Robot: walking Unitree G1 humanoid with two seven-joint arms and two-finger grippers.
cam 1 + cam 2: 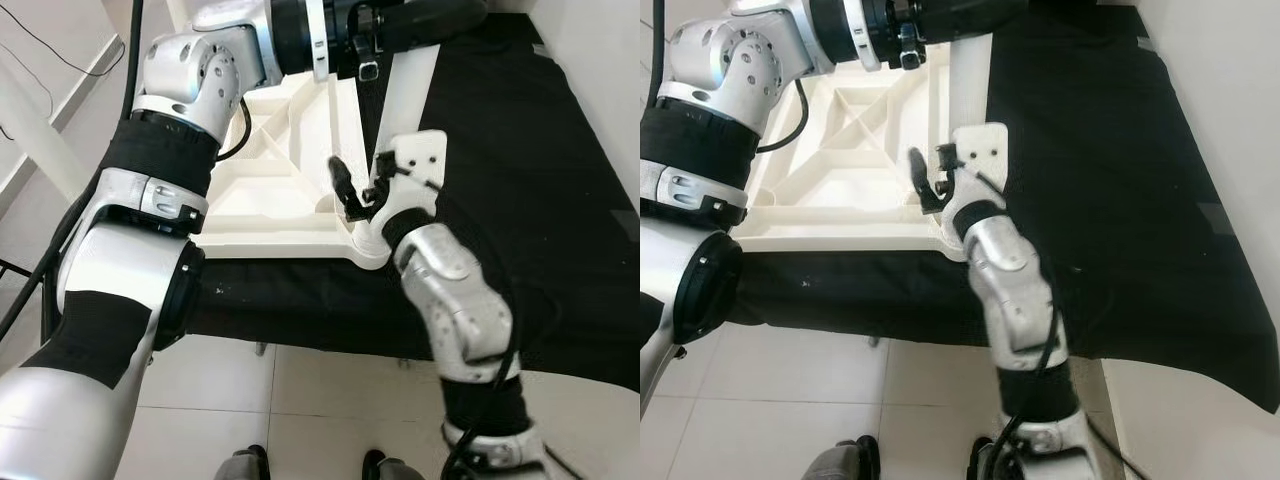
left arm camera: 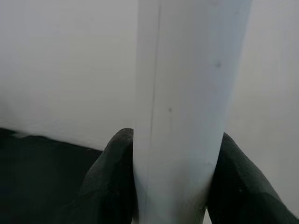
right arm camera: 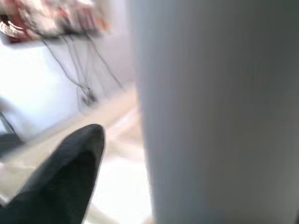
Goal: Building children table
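A white children's table top (image 1: 270, 170) lies upside down on a black cloth (image 1: 530, 180), its ribbed underside facing up. A white table leg (image 1: 405, 90) stands upright at its near right corner. My left gripper (image 1: 420, 25) reaches across from the left and is shut on the leg high up; the left wrist view has a black finger (image 2: 110, 182) pressed on each side of the leg (image 2: 182, 93). My right gripper (image 1: 365, 200) is about halfway up the leg and open. One black finger (image 3: 65, 177) stands apart from the leg (image 3: 215, 112); the other is hidden behind it.
The black cloth covers a low platform whose front edge (image 1: 300, 330) drops to pale floor tiles (image 1: 300, 400). A white wall (image 1: 600, 60) runs close along the right. White bars and cables (image 1: 30, 130) are at the far left. A person's feet (image 1: 250, 465) stand on the tiles below.
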